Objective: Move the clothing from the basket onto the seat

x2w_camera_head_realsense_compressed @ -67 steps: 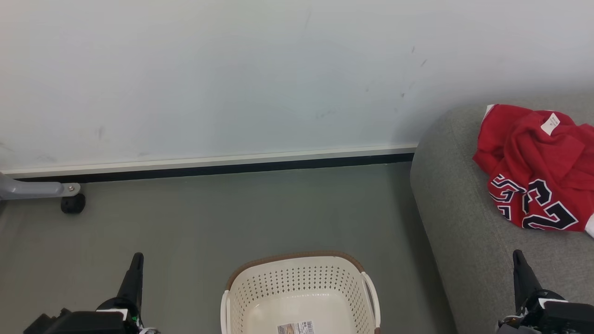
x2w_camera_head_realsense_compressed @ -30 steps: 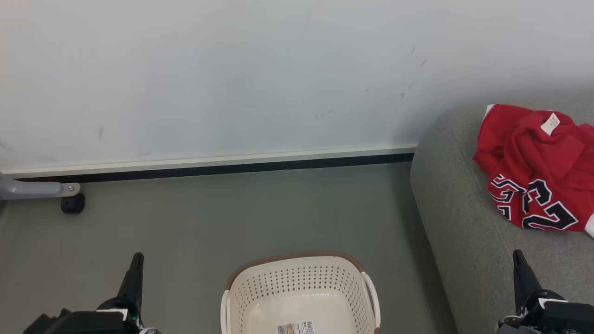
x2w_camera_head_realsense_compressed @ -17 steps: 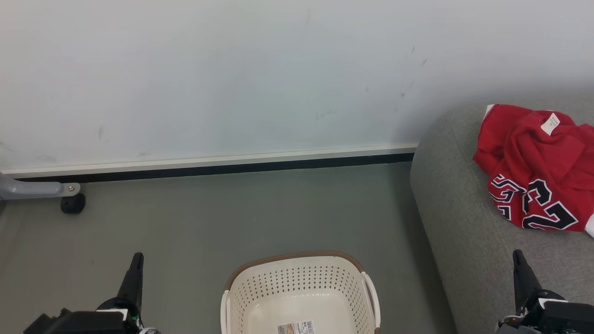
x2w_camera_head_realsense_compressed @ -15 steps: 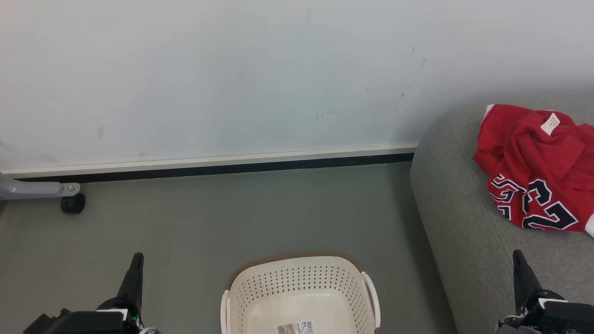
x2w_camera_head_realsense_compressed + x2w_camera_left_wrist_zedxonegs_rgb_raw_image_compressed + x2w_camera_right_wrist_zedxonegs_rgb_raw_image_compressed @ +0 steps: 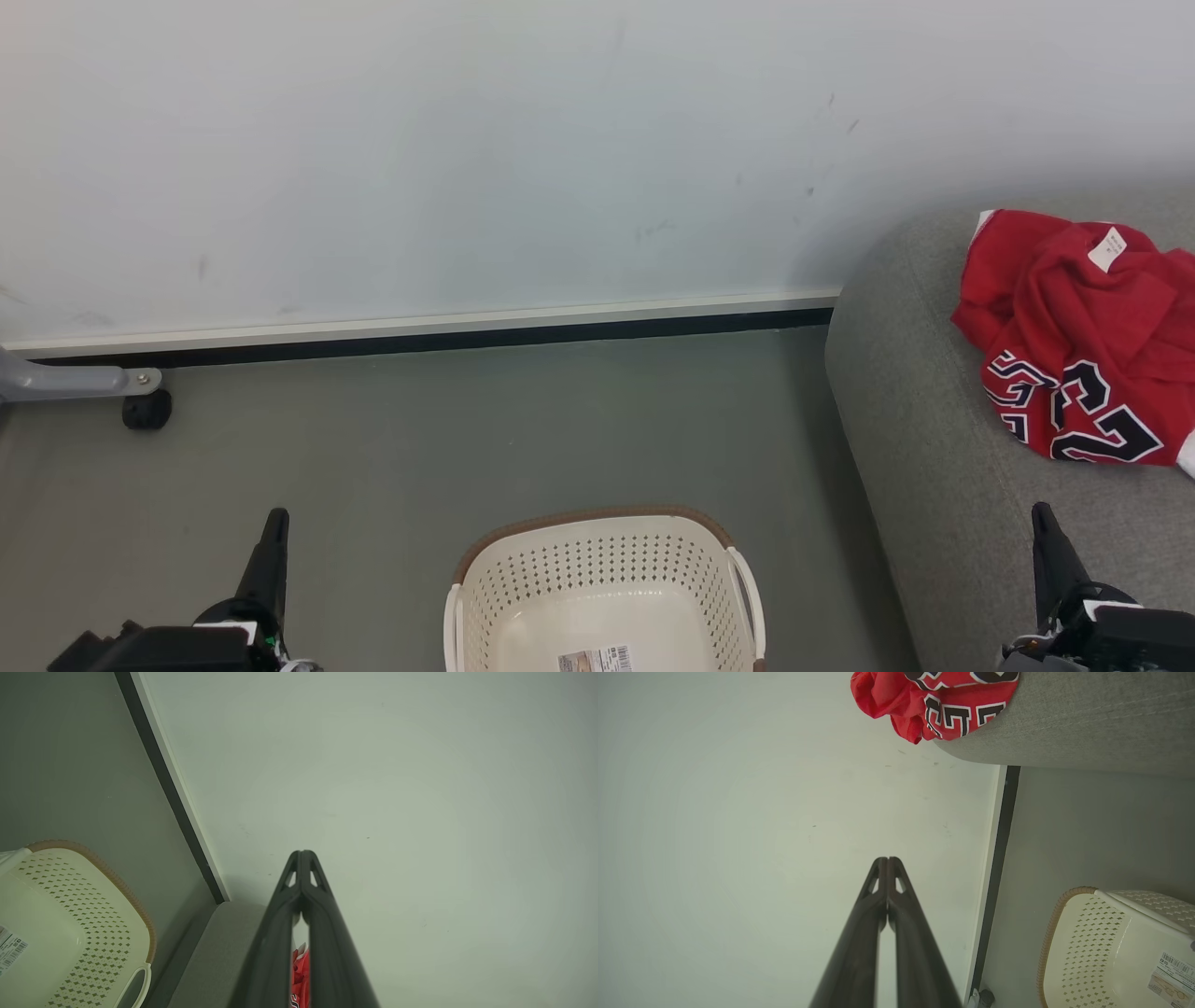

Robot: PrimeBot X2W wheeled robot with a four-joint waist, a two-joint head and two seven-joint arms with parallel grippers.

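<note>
Large black, white-edged numerals point(image 5: 1088, 420) stand on the crumpled red clothing point(image 5: 1074, 308); they look like a 2 and a 3, partly folded. Its white tag point(image 5: 1108, 248) carries print too small to read. A barcode sticker point(image 5: 595, 661) lies on the basket point(image 5: 597, 560) floor, also unreadable.

even soft light, sharp views, wrist edges darkened

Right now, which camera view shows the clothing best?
The head view: the clothing lies almost whole on the seat, numerals and tag plain. The right wrist view cuts it at the top edge; the left wrist view gives a red sliver behind the left gripper.
</note>
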